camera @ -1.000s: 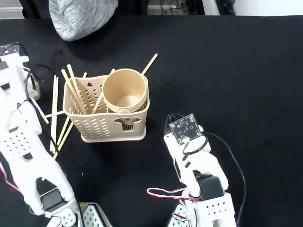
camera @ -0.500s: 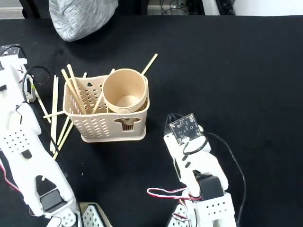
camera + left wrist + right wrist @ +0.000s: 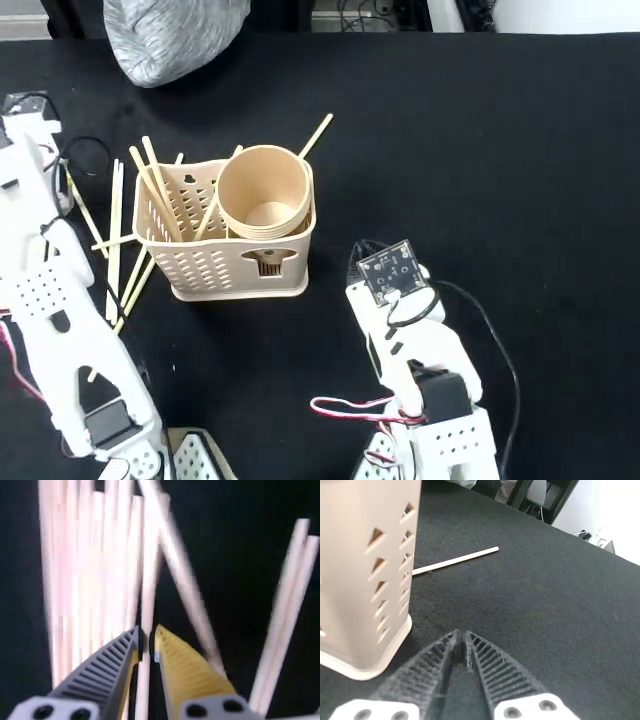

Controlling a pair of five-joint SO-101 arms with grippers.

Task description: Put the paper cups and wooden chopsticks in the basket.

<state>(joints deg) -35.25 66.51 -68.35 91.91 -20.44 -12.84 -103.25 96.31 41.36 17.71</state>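
Note:
The beige slotted basket [image 3: 215,262] stands left of centre with a paper cup [image 3: 263,190] and several wooden chopsticks [image 3: 155,185] leaning inside it. More chopsticks [image 3: 116,215] lie on the black table to its left. My left gripper [image 3: 62,180] is at the far left, shut on one chopstick [image 3: 88,215] that slants toward the basket. The left wrist view shows that chopstick [image 3: 148,590] pinched between the jaws of the gripper [image 3: 146,635]. My right gripper [image 3: 461,637] is shut and empty, low beside the basket [image 3: 365,570].
One chopstick [image 3: 315,135] lies behind the basket, also seen as a chopstick [image 3: 455,560] in the right wrist view. A grey bag [image 3: 170,35] sits at the back left. Open black table spreads to the right.
The left arm has barely moved, its gripper closing on the chopstick. The right arm has not moved.

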